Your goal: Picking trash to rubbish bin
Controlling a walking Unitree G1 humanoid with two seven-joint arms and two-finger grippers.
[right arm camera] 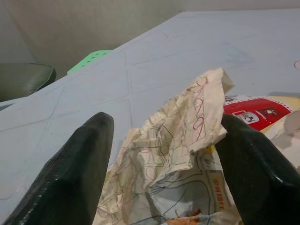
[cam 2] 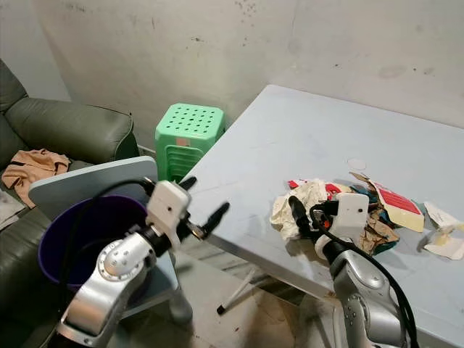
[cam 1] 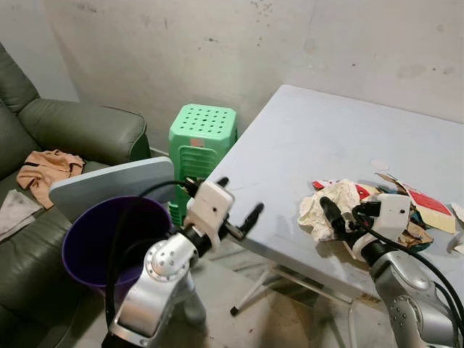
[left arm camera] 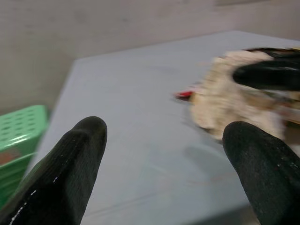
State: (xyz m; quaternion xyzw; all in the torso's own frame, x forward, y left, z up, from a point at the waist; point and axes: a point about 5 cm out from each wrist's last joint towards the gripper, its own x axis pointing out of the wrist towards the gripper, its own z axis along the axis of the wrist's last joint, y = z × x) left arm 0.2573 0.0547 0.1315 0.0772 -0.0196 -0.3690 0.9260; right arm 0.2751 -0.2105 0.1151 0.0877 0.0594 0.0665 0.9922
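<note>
Item: crumpled cream printed paper wrapper [right arm camera: 178, 140], on pale grey counter [cam 1: 304, 145] among litter. My right tool [right arm camera: 164, 164] open astride it; close low, gathering folds. Left tool [cam 1: 239, 210] open, beside purple rubbish bin [cam 1: 94, 243].

Crumpled paper [left arm camera: 234, 105] motion-blurred in the left wrist view; purple bin [cam 1: 109, 243] partly behind the left arm.

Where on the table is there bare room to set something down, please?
The table is bare from its far corner by the green stool down to its near edge. It is crowded at the near right, where the right gripper straddles the crumpled paper amid wrappers.
</note>
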